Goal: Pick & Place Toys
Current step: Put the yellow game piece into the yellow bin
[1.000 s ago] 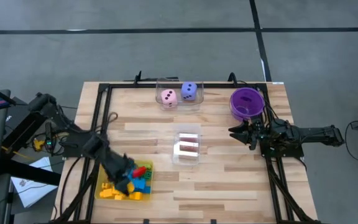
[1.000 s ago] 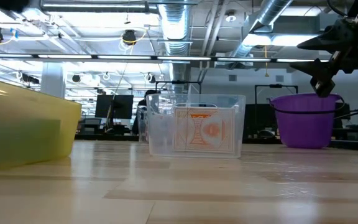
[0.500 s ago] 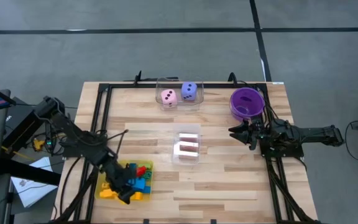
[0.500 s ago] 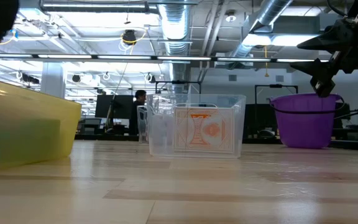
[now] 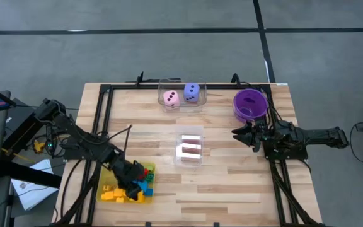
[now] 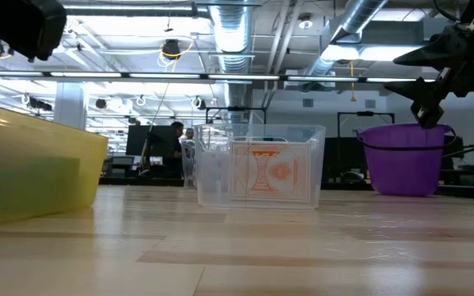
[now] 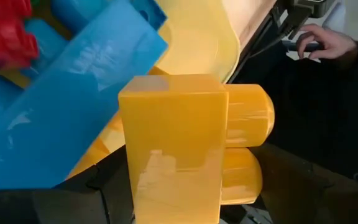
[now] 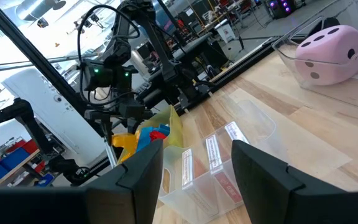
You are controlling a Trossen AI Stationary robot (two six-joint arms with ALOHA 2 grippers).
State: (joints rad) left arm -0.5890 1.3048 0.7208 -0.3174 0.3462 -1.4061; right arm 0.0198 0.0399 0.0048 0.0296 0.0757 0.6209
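My left gripper (image 5: 132, 186) is over the yellow translucent tray (image 5: 108, 178) at the near left and is shut on a yellow brick (image 7: 173, 143) with two round studs. Blue bricks (image 7: 73, 112) and a red brick (image 7: 5, 31) lie in the tray beside it. My right gripper (image 5: 238, 134) is open and empty, beside the purple bowl (image 5: 251, 104). A pink die (image 5: 171, 98) and a purple die (image 5: 192, 93) sit in a clear box at the far edge. Playing cards (image 5: 190, 149) stand in a clear box at mid-table. My left gripper pinches the yellow brick between its two fingers, one on its flat underside, the other on its studs. The studs (image 7: 250, 112) point sideways at one finger. The brick stands over the blue bricks in the tray; I cannot tell whether it is clear of them.
A black frame (image 5: 106, 94) runs round the table's edges. A person's hand (image 7: 325, 40) shows beyond the tray off the table's left side. Bare wood lies between the tray, the card box (image 6: 257, 173) and the bowl (image 6: 406, 160).
My left gripper has moved lower over the tray. Its arm shows more at the low view's top left.
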